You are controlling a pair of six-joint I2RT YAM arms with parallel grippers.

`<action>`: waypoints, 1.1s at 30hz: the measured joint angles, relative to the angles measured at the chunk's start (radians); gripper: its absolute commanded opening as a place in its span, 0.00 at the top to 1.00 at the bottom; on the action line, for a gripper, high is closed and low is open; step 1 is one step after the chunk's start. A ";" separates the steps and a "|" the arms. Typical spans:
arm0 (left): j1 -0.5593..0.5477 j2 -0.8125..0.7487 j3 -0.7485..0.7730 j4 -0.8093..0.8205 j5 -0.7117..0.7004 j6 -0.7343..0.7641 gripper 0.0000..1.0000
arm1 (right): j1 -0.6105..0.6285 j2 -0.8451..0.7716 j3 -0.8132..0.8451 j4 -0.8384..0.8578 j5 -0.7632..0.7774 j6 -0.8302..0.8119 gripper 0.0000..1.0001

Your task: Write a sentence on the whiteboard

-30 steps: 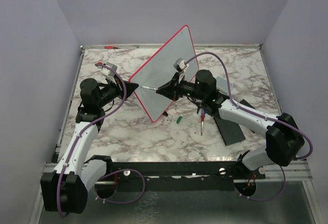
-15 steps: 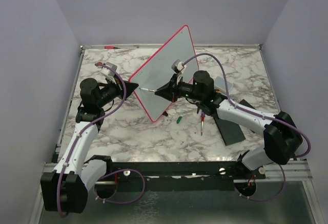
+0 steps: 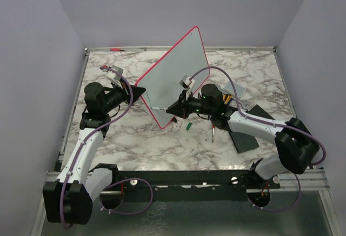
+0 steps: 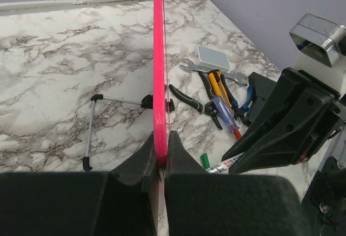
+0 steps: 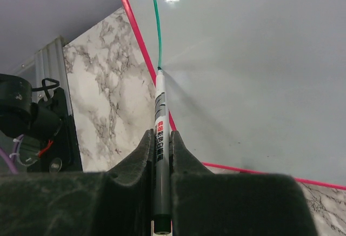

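Note:
The whiteboard [image 3: 178, 66], white with a red-pink rim, stands tilted on edge over the marble table. My left gripper [image 3: 141, 93] is shut on its left rim; the left wrist view shows the pink rim [image 4: 158, 58] pinched between the jaws of that gripper [image 4: 160, 149]. My right gripper [image 3: 173, 108] is shut on a grey-and-white marker [image 5: 160, 112], gripping it near its rear end. The marker tip touches the board face [image 5: 248, 58] near its lower left rim. A thin green line [image 5: 155, 20] runs up the board from the tip.
A green marker cap [image 3: 188, 126] lies on the table below the board. A red-tipped screwdriver [image 3: 214, 129], pliers and a wrench [image 4: 216, 93] lie to the right, beside black pads [image 3: 243, 136]. A small wire stand [image 4: 92, 128] lies behind the board.
My right gripper has moved the marker tip down the board toward its lower left rim. The left gripper and the board have stayed put.

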 measured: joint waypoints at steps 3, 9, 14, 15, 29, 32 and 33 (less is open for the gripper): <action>0.000 0.000 0.000 0.000 0.000 0.000 1.00 | 0.003 -0.001 -0.002 -0.003 0.004 0.001 0.99; -0.001 -0.003 0.000 -0.002 0.002 0.001 1.00 | 0.006 -0.034 -0.002 -0.019 0.024 0.001 0.99; -0.002 -0.003 0.000 -0.003 0.002 0.002 1.00 | 0.005 -0.122 -0.002 -0.014 0.033 0.013 0.99; -0.002 -0.003 0.000 -0.002 0.002 0.002 1.00 | 0.005 -0.139 -0.002 -0.007 0.035 0.016 0.99; -0.002 -0.003 0.000 -0.002 0.004 0.002 1.00 | 0.005 -0.067 0.050 0.046 0.043 0.022 0.99; -0.002 -0.003 0.000 -0.002 0.005 0.002 1.00 | 0.005 -0.055 0.053 0.060 0.043 0.027 0.99; -0.002 -0.003 0.000 -0.002 0.005 0.002 1.00 | 0.005 -0.051 0.057 0.064 0.043 0.028 1.00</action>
